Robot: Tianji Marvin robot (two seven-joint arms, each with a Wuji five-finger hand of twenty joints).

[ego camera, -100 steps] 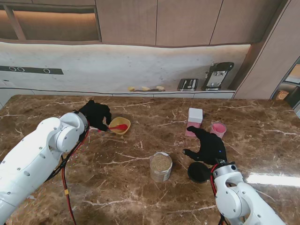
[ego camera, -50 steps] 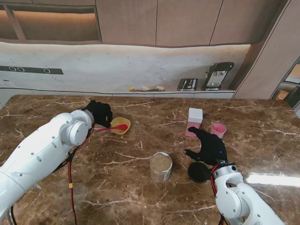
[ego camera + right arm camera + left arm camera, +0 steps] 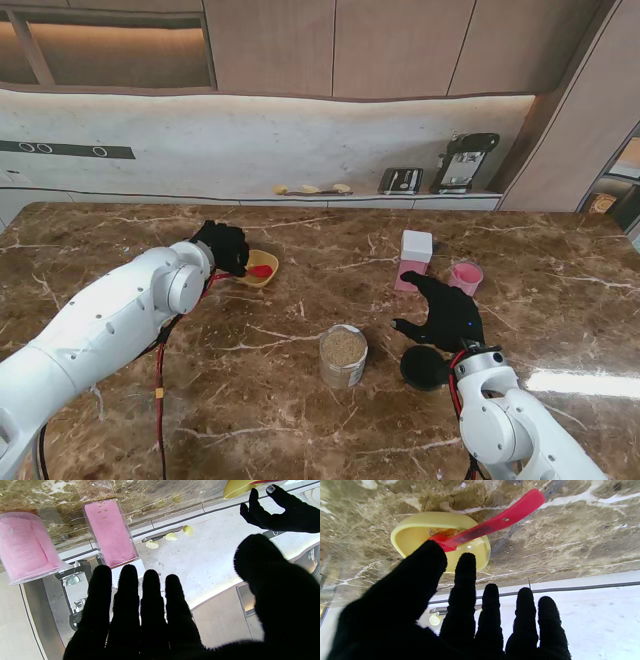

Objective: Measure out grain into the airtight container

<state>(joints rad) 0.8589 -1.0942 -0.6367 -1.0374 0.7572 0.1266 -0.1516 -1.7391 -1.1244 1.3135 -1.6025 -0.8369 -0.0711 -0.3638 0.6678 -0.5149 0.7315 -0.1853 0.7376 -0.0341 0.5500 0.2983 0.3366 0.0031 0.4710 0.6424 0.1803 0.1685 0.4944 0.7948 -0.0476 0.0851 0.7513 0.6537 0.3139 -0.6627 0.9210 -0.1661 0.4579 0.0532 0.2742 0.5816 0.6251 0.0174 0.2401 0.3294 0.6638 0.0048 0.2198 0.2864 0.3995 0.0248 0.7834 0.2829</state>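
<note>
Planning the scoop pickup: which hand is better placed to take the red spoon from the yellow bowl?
Left. The left hand is open beside the yellow bowl holding the red spoon; the right hand is far off.

No readable text, label, brand, number or sign anywhere on the table, the containers or the wall.

Marble table point(image 3: 300, 420) — bowl point(image 3: 258, 270), grain jar point(image 3: 343, 355), black lid point(image 3: 424, 368), pink containers point(image 3: 414, 262).
</note>
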